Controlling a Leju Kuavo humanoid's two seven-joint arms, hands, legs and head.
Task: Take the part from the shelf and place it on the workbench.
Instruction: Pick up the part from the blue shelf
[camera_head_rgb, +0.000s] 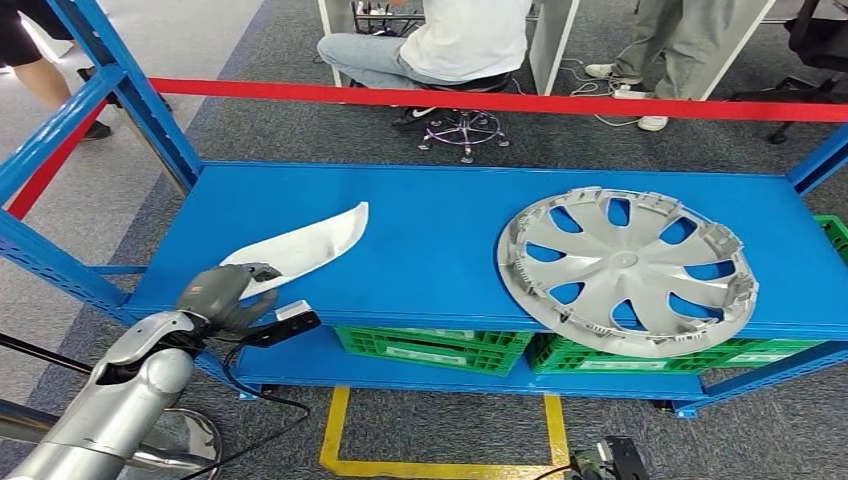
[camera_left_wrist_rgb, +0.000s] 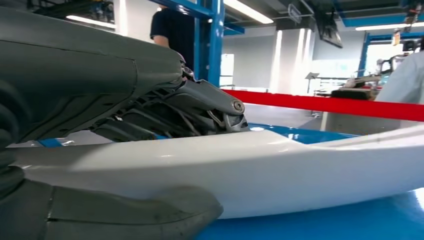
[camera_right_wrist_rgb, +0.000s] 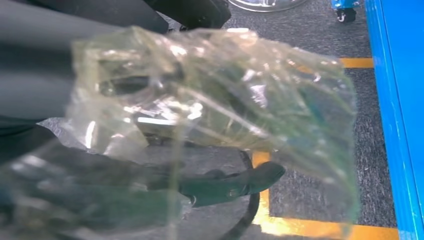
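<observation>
L hand (camera_head_rgb: 228, 297) is at the near-left corner of the blue shelf (camera_head_rgb: 440, 230), fingers wrapped on the near end of the white part (camera_head_rgb: 305, 243). L wrist view confirms: thumb (camera_left_wrist_rgb: 125, 212) on one face of the white part (camera_left_wrist_rgb: 280, 170), darker fingers (camera_left_wrist_rgb: 200, 107) over the opposite face, so it's grasping the part. Part is a long, curved white trim piece lying on the shelf top; its long axis runs from the hand away and to the right, far tip pointing toward the shelf's middle. Whether it's off the surface yet, can't tell.

R hand (camera_right_wrist_rgb: 150, 110) hangs low over the floor, wrapped in crinkled clear film; whether its fingers are clenched or spread, can't tell.

L arm is plainly the nearer one. Silver wheel cover (camera_head_rgb: 628, 268) sits well apart on the shelf's right side, overhanging the front edge, not in the way.

Judgement: next is lift and pull back along the part's axis, keeping the far tip clear of the shelf's blue frame. No bench visible here.
</observation>
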